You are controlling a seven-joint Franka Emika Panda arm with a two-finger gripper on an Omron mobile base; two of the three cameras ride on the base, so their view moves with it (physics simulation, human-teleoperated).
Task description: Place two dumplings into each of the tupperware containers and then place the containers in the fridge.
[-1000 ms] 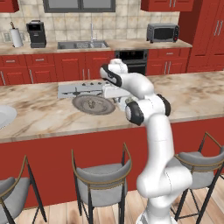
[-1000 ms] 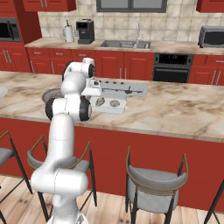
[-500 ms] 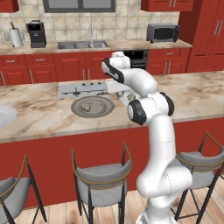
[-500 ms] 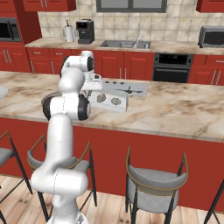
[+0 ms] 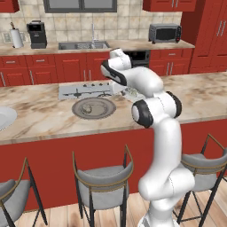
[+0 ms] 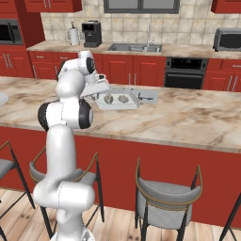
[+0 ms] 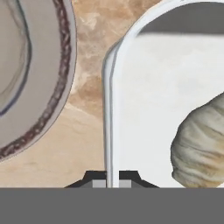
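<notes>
1 tupperware container [image 6: 116,100] has 2 dumplings [image 6: 123,99] in, gripper [image 7: 112,178] pinching its rim beside the plate; fridge leg left, 2nd container can't tell.

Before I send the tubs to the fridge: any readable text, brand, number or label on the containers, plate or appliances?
None: no readable text in any view.
Tupperware container gripped at its rim: plain white, no label.
Dumpling inside it: no marking.
Grey plate: a dark patterned rim band, no lettering.
Microwave and coffee machine: too small to show any brand or digits.
</notes>
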